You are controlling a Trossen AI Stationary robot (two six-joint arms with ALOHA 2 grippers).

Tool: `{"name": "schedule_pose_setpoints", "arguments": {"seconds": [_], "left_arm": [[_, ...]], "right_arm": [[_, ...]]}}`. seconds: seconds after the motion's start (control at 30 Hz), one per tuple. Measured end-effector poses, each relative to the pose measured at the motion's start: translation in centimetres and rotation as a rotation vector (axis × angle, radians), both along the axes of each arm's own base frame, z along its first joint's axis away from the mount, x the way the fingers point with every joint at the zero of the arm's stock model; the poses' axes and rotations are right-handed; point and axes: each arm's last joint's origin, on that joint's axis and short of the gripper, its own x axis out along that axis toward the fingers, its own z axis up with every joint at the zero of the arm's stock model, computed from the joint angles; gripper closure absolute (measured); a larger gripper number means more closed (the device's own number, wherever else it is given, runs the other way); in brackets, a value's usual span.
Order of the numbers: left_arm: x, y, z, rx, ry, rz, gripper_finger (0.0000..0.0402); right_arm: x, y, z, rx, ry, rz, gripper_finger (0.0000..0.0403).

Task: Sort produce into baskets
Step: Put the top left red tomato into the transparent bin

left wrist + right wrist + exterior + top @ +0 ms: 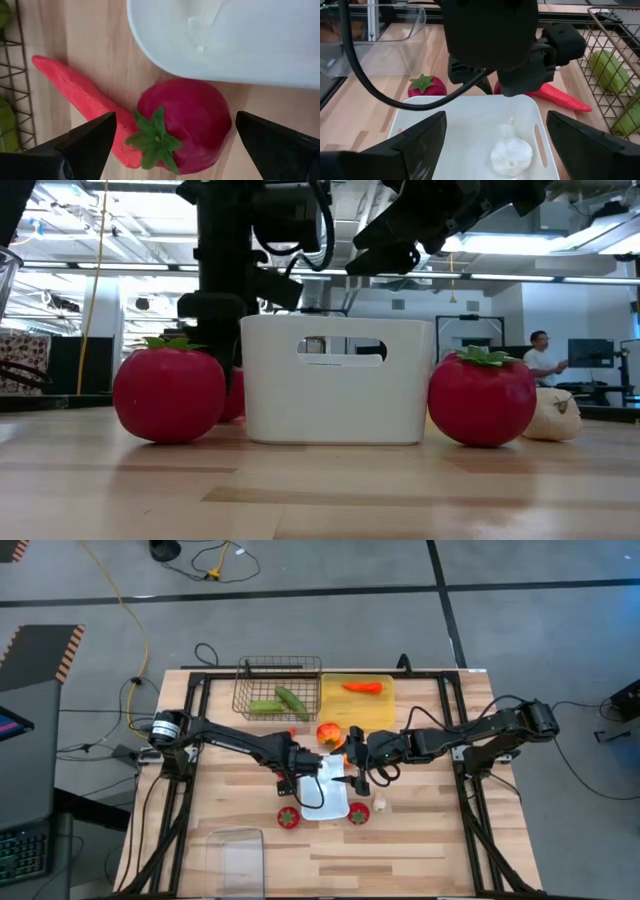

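Observation:
My left gripper [175,120] is open and points down over a red round fruit [182,132] with a green calyx. One finger stands on each side of the fruit, apart from it. The fruit lies on the table against the white tray [225,40], beside a long orange-red piece [82,97]. My right gripper [495,120] hangs open over the white tray [470,120], where a white garlic bulb [511,155] lies. Two green cucumbers [280,700] lie in the wire basket [278,685]. A long orange-red piece [362,687] rests on the yellow tray [357,705].
Two more red fruits [288,817] [358,816] flank the white tray's near end, with a garlic bulb [380,806] to the right. A round orange-red piece [328,733] lies near the yellow tray. A clear tub [233,850] stands at the near left.

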Motion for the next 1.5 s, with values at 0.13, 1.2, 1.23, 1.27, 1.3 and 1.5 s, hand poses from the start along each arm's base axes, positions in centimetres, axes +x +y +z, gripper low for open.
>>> {"name": "schedule_pose_setpoints", "arguments": {"seconds": [0.13, 1.2, 1.23, 1.27, 1.3, 1.5], "left_arm": [[-0.3, 0.1, -0.6, 0.017, 0.007, 0.010, 0.0006], [0.8, -0.3, 7.7, 0.028, 0.026, 0.029, 0.0151], [0.7, -0.5, 8.6, 0.026, 0.023, 0.037, 0.0151], [0.7, -0.8, 9.6, 0.017, 0.017, 0.046, 0.0151], [0.7, -1.1, 10.5, 0.004, 0.006, 0.057, 0.0151], [-0.1, -3.8, 15.6, -0.084, -0.077, 0.147, 0.0151]], "right_arm": [[0.0, 0.0, 0.0, 0.000, 0.000, 0.000, 0.0031], [0.0, 0.0, 0.0, -0.001, -0.001, -0.001, 0.0031], [0.0, 0.0, 0.0, -0.001, -0.001, -0.002, 0.0031], [0.0, 0.0, 0.0, -0.001, -0.001, -0.002, 0.0031], [0.0, 0.0, 0.0, -0.001, -0.001, -0.002, 0.0031], [0.0, 0.0, 0.0, -0.001, 0.000, -0.002, 0.0031]]}}
